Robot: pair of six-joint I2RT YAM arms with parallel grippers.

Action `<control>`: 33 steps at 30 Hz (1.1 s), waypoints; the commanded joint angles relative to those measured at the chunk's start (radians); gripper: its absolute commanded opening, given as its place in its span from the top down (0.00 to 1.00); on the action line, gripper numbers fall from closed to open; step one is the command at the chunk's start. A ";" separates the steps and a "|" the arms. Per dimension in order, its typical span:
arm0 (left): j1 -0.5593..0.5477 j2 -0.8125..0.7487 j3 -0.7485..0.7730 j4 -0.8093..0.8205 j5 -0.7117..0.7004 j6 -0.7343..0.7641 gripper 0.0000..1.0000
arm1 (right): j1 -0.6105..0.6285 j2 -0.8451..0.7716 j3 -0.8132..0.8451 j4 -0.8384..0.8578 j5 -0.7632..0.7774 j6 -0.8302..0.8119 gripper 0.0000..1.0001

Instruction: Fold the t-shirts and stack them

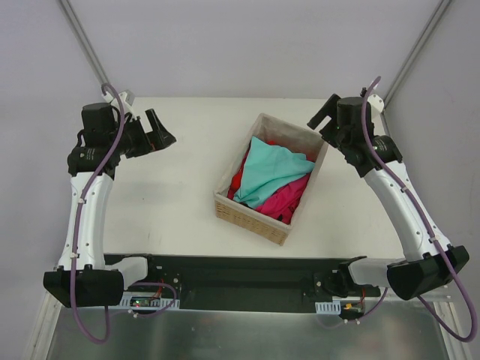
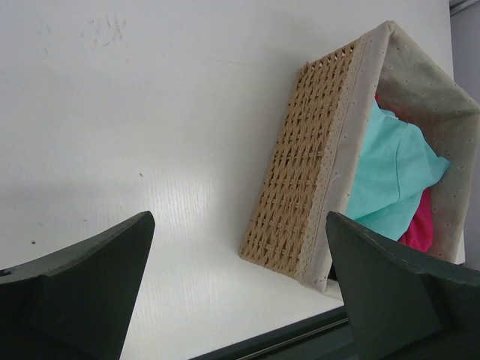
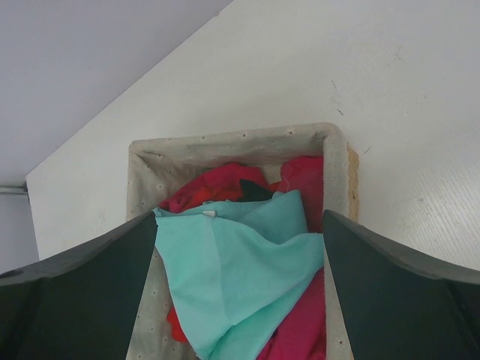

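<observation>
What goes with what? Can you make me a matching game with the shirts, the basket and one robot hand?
Things:
1. light teal cloth t-shirt
2. crimson-magenta cloth t-shirt
3. woven wicker basket
4. left gripper

Places or states:
A. standing on the white table
B. on top of the pile
C. open, over bare tabletop
D. partly under the teal one

Pairs: 1-B, 2-D, 3-A, 4-C

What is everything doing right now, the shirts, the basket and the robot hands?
basket: upright, holding the shirts
teal t-shirt: crumpled, on top
magenta t-shirt: crumpled, under the teal one
red t-shirt: crumpled, mostly buried
left gripper: open, empty
right gripper: open, empty
</observation>
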 commanded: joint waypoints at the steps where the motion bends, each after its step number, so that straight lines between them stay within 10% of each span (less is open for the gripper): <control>1: 0.014 -0.054 -0.021 0.045 -0.053 -0.041 0.01 | -0.005 -0.039 0.006 0.051 0.000 -0.006 0.04; 12: 0.014 -0.104 -0.058 0.071 -0.108 -0.160 0.01 | -0.007 -0.022 0.033 0.065 -0.033 -0.033 0.04; 33: 0.012 -0.078 -0.135 0.068 0.239 -0.005 0.01 | -0.010 -0.181 -0.045 -0.091 -0.151 -0.233 0.04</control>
